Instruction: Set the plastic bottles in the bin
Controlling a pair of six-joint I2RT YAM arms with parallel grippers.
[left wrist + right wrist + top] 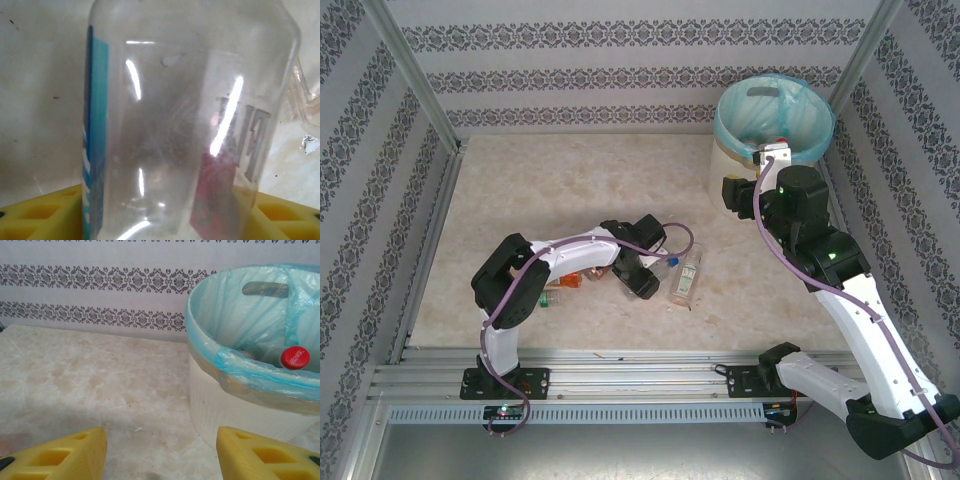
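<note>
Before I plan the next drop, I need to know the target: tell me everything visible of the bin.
The bin is a round, cream-white tub, plastic by its look, with faintly ribbed walls and a handle slot near the top. A light blue bag liner is folded over its rim. It stands upright on the table in the far right corner, by the patterned wall. Inside shows a red bottle cap.

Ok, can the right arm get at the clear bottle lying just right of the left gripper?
Probably yes. The right gripper is open and empty beside the bin, and bare table leads to the clear bottle. The left gripper sits close by, so crowding is possible.
</note>
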